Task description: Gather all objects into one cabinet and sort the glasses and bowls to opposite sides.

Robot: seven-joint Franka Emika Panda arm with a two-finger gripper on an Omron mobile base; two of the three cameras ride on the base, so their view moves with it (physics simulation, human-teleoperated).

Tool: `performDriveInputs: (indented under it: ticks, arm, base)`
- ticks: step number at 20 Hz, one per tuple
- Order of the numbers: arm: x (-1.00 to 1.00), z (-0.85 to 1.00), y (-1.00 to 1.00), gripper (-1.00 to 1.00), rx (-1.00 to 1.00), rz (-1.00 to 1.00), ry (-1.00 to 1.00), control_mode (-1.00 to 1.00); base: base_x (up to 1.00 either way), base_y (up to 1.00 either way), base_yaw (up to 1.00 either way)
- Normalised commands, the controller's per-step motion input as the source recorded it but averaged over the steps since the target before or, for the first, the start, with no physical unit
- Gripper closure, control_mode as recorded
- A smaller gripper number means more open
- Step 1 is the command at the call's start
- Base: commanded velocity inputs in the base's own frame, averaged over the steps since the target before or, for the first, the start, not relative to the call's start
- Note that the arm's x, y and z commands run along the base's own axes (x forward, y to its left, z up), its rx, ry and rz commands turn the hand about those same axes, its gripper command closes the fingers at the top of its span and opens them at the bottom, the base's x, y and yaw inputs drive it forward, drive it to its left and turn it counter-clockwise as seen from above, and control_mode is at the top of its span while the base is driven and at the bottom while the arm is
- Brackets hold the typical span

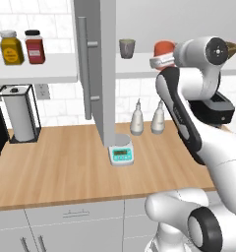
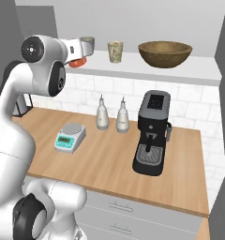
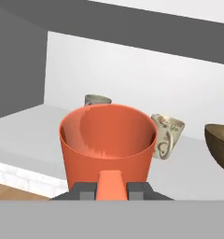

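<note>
Orange-red cup [image 3: 107,144] sits directly in front of the gripper [image 3: 111,188], upright with its open mouth up and its long axis vertical, its handle rising between the two dark fingertips [image 3: 86,190] at the bottom of the hand view. The jaws stand narrowly apart on either side of that handle, though whether they actually press on it cannot be told. From the left base view the cup [image 1: 163,47] shows at the white shelf board [image 1: 139,64] of the cabinet, just beside the arm's wrist. Behind it stand the dark grey cup [image 3: 97,99] and the cream cup [image 3: 166,136], both upright, and the wooden bowl [image 2: 165,53] rests further right on the same shelf.
</note>
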Motion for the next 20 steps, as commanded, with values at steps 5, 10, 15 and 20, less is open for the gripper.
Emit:
performDriveInputs:
  ticks: [5,10,15,20]
  arm:
    - [0.44,-0.12,0.00,1.00,0.02,-0.04,0.00,-1.00]
    - [0.33,-0.13,0.00,1.00,0.00,-0.02,0.00,-1.00]
    - [0.48,-0.02,0.00,1.00,0.03,-0.02,0.00,-1.00]
    - [0.60,0.00,0.00,1.00,0.08,-0.03,0.00,-1.00]
  base:
    - [0.00,0.00,0.00]
    - [0.00,0.00,0.00]
    - [0.00,0.00,0.00]
    - [0.00,0.00,0.00]
